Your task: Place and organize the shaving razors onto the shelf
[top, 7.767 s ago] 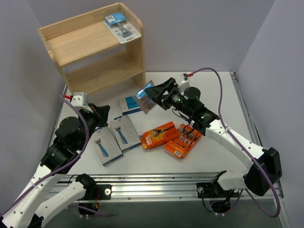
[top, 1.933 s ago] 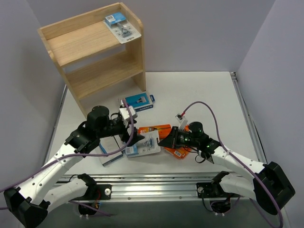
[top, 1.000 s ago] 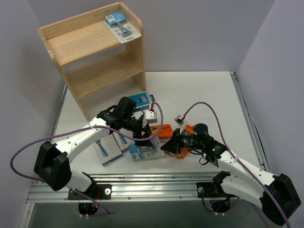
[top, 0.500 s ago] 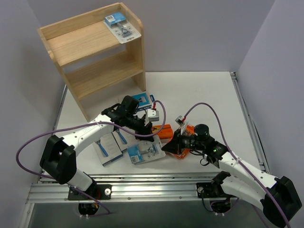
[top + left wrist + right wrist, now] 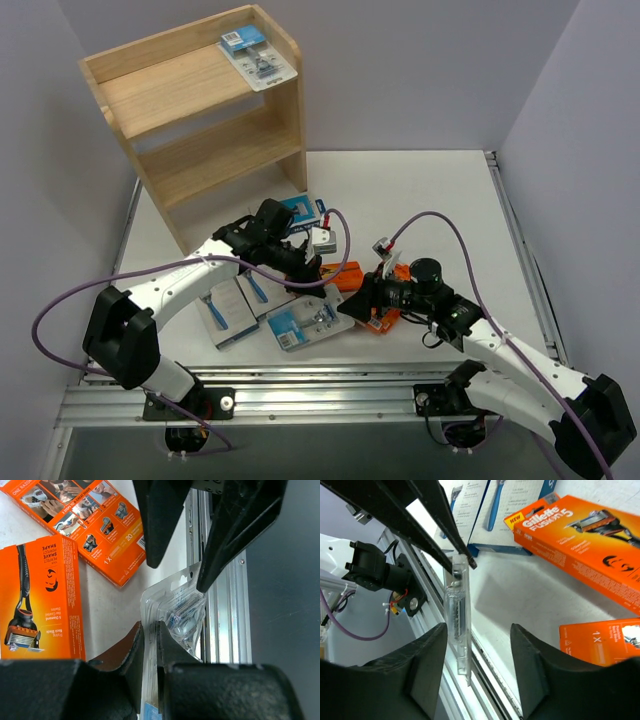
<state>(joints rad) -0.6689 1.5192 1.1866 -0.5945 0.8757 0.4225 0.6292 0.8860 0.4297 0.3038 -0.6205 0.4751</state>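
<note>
Left wrist, unlike overhead, shows left end effector (image 5: 149,628) pinching blister pack (image 5: 184,611).

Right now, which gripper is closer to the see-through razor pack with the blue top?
Left. The left gripper pinches the clear plastic razor pack; the right gripper is open around its other end.

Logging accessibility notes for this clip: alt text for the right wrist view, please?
A clear blister pack stands edge-on, pinched at its top by the left gripper, with the fingers of the right gripper open to either side of it. Behind, on the white table, lie two orange razor boxes and grey-and-blue boxes picturing a blue razor.
</note>
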